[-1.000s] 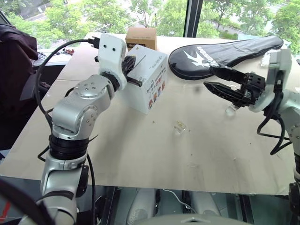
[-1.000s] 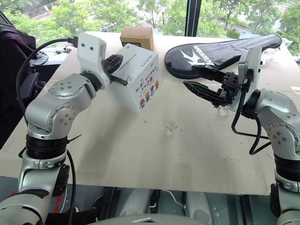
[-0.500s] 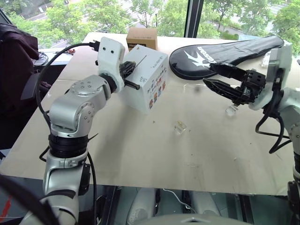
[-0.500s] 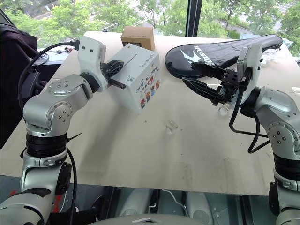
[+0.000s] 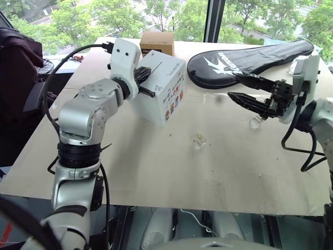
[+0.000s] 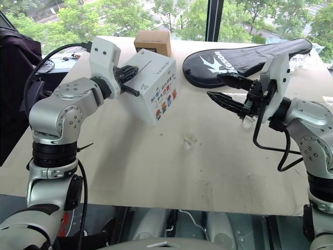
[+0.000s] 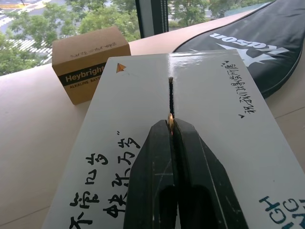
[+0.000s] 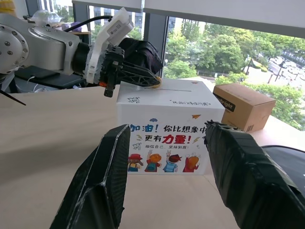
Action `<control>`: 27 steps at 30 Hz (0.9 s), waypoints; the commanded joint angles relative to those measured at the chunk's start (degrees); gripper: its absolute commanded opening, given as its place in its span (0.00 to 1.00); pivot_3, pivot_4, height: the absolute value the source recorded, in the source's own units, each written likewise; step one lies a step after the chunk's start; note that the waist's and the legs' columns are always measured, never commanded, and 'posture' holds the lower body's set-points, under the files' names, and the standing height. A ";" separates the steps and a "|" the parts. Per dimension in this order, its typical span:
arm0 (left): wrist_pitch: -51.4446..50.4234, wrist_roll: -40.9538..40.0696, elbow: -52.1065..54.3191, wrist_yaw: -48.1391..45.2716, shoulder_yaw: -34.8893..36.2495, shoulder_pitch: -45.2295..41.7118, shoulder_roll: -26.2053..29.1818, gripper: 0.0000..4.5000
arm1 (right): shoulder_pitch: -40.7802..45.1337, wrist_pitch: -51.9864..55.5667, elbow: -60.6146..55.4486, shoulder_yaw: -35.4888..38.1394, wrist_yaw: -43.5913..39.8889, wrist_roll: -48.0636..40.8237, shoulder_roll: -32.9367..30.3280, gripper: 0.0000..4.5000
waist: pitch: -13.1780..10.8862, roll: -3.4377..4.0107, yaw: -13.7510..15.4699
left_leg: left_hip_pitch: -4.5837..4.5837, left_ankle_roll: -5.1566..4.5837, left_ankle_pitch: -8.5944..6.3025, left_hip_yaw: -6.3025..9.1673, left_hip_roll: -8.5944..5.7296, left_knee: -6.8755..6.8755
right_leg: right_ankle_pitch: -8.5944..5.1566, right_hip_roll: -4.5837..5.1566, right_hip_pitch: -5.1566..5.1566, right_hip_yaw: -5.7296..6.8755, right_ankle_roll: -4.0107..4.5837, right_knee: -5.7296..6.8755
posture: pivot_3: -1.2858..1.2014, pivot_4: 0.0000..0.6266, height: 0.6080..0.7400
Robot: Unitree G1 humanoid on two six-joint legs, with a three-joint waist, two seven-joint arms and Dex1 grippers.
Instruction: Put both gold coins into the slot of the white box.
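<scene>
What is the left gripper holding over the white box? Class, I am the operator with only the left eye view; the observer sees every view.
Observer: In the left wrist view, the left gripper is shut on a gold coin, pinched edge-on at its fingertips.
Operator: Is it lined up with the slot?
Observer: Yes, that view shows the coin directly over the near end of the slot on top of the white box; whether it has entered, I cannot tell.
Operator: And the right gripper?
Observer: The right wrist view shows the right gripper open with nothing between its fingers, pointing at the box's cartoon side.
</scene>
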State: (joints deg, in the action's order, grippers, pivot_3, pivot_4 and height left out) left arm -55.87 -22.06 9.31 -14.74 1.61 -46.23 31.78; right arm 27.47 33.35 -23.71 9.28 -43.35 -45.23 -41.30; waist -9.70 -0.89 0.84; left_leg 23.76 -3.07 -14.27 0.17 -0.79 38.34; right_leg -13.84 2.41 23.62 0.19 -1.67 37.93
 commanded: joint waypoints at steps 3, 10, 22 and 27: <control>-3.10 1.21 -2.87 -0.86 -1.42 -0.02 -1.12 0.00 | 1.17 -0.64 -0.94 1.09 0.00 -0.20 0.52 0.60 | 0.00 0.00 0.02 | 0.00 0.00 0.00 0.00 0.00 0.00 | 0.00 0.00 0.00 0.00 0.00 0.00 | 0.52 0.24 1.00; -3.00 2.39 -3.54 -2.44 -2.52 -0.52 -2.24 0.00 | 1.10 -0.27 -1.51 1.39 0.60 -0.42 0.89 0.60 | 0.01 0.00 0.06 | 0.00 0.04 0.02 0.00 -0.01 0.01 | 0.00 0.01 0.00 0.00 0.00 0.00 | 0.52 0.24 1.00; -2.99 4.51 -5.95 -2.36 -0.64 -0.43 -4.26 0.29 | 0.73 -0.17 -1.83 1.72 1.03 -0.95 1.03 0.60 | 0.09 0.06 0.10 | -0.01 0.01 0.01 0.01 -0.03 0.05 | 0.01 0.03 -0.04 0.01 0.00 0.04 | 0.52 0.24 1.00; 0.28 6.67 -6.57 -1.63 -0.15 -1.23 -4.49 0.70 | 0.57 -0.33 -1.65 1.77 0.90 -0.87 1.03 0.60 | 0.09 0.06 0.13 | -0.01 0.01 0.01 0.01 -0.03 0.05 | 0.01 0.03 -0.04 0.02 0.00 0.04 | 0.52 0.24 1.00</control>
State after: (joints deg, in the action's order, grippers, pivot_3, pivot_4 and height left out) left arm -55.66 -16.95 5.09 -16.89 2.75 -48.33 27.72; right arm 27.54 33.53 -23.74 9.29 -42.25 -45.32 -40.21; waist -9.61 -0.83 0.98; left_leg 23.75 -3.06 -14.26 0.18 -0.82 38.40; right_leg -13.84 2.45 23.58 0.20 -1.67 37.97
